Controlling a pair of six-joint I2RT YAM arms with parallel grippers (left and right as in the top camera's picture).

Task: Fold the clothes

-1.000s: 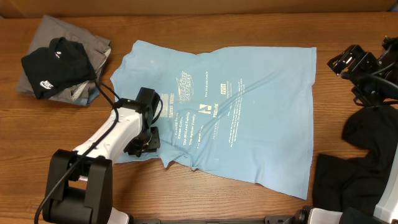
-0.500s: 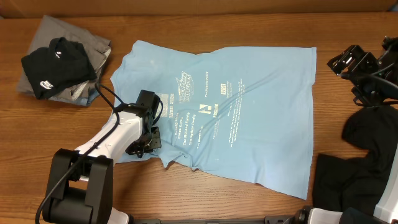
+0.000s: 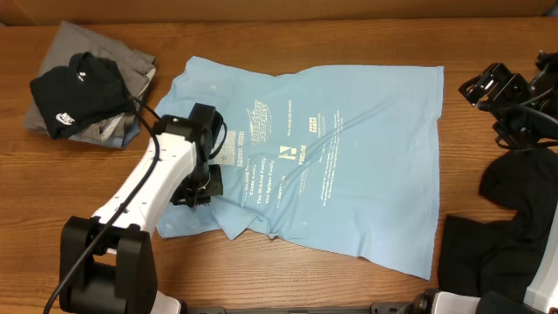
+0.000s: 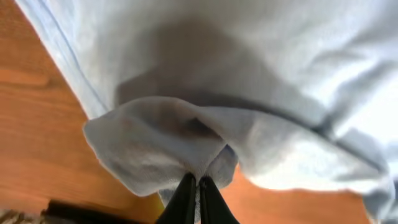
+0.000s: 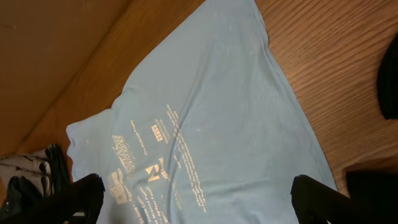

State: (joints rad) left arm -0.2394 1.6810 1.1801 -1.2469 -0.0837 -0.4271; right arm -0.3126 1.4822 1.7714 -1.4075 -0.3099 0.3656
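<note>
Overhead view first: the light blue T-shirt (image 3: 366,166) lies spread out, print side up, across the middle of the wooden table (image 3: 261,279), and it's kinda rumpled along its lower left edge. The left gripper (image 3: 197,187) is holding up a fold of that lower left part of the shirt, though from up here the arm hides its jaws. The right gripper (image 3: 479,87) hangs just past the shirt's top right corner and isn't touching any fabric. In the top left corner a black T-shirt (image 3: 74,96) with a white swoosh is bunched on top of a gray garment (image 3: 87,44), apart from the blue one. A black pile of clothes (image 3: 514,218) sits along the right edge. Left wrist view: the fingers (image 4: 186,199) are pinched tight on a fold of the light blue fabric, which rises off the wood like a little tent. Right wrist view: that gripper's two prongs stand wide apart with nothing between them, looking down on the shirt's printed text. A bit of black cloth shows at the right edge.
</note>
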